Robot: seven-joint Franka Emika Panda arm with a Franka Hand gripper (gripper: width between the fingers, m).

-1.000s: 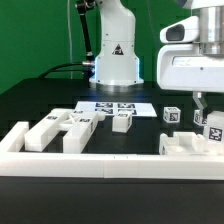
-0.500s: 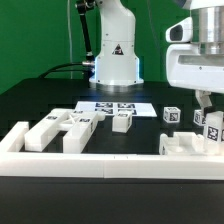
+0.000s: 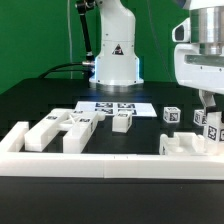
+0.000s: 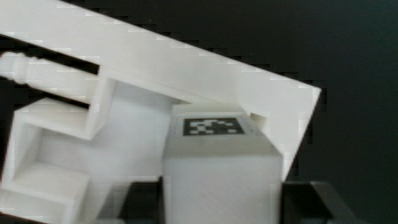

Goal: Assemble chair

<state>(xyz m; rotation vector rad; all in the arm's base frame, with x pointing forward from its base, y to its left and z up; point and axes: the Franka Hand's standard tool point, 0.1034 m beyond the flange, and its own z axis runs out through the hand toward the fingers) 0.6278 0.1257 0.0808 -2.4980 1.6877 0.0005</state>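
My arm comes down at the exterior view's right, with the wrist pointing straight down over the table [image 3: 40, 100]. My gripper [image 3: 204, 104] is closed tight on an upright white chair part [image 4: 222, 165] that has tags on its sides and stands near the border rail [image 3: 100, 160]. Other chair parts [image 3: 60, 128] lie loose at the exterior view's left, beside the marker board [image 3: 113, 107].

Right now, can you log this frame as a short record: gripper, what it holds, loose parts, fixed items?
gripper: shut on tagged chair part, at exterior view's right
loose parts: cluster at exterior view's left; small block beside marker board
border rail: across the side nearest the exterior camera
chair: not yet assembled
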